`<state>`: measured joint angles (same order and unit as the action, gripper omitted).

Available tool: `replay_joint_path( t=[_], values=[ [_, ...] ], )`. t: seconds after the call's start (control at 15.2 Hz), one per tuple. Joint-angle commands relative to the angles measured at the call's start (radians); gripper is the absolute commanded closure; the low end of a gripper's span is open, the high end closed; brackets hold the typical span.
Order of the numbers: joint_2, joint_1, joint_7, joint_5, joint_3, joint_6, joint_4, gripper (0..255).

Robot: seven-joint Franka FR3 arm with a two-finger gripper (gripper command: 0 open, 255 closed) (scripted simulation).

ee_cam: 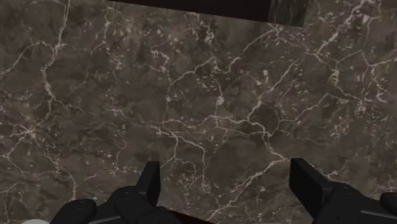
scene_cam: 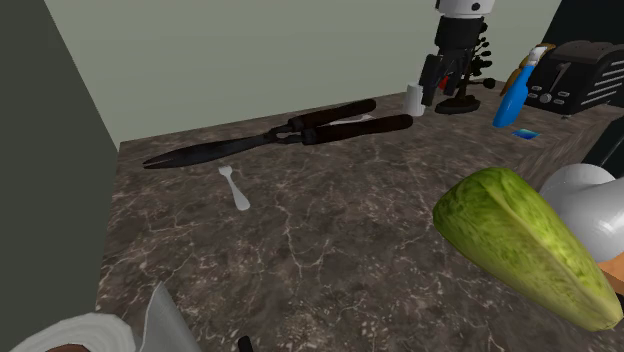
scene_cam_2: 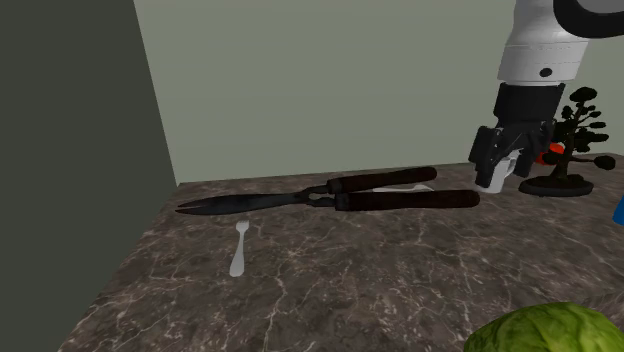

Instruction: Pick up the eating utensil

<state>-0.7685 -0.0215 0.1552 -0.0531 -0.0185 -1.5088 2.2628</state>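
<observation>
Marbled dark countertop point(scene_cam: 330, 250) is left bare around the white utensil point(scene_cam: 235, 188), which is laid flat just at 6 o'clock of the shears' point(scene_cam: 280, 135) blades, clear of the counter's left edge. Gripper point(scene_cam: 445, 95) is held near the handle ends with fingers spread and empty; in the shoulder view the utensil is found at its 8 o'clock.

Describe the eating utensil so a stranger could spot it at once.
Find the dark marbled countertop and the long dark shears near its back wall. Just in front of their blades lies the utensil: pale, and tiny beside those big shears.
</observation>
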Motion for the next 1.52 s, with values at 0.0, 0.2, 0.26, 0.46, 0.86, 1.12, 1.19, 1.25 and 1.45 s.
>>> replay_joint_path(
  t=[0.0,0.2,0.26,0.46,0.86,1.12,1.19,1.25,1.45],
  values=[
    [0.000,0.000,0.000,0.000,0.000,0.000,0.000,0],
    [0.061,0.015,0.069,0.044,-0.054,-0.026,-0.021,0],
    [0.083,0.020,0.091,0.058,-0.071,-0.035,-0.030,0],
    [0.155,0.033,0.158,0.094,-0.123,-0.061,-0.064,0],
    [0.320,0.054,0.289,0.144,-0.221,-0.110,-0.163,0],
    [0.445,0.067,0.378,0.158,-0.282,-0.136,-0.253,0],
    [0.479,0.071,0.401,0.158,-0.296,-0.141,-0.278,0],
    [0.513,0.074,0.423,0.157,-0.311,-0.146,-0.305,0],
    [0.619,0.087,0.493,0.148,-0.352,-0.156,-0.393,0]
  ],
)
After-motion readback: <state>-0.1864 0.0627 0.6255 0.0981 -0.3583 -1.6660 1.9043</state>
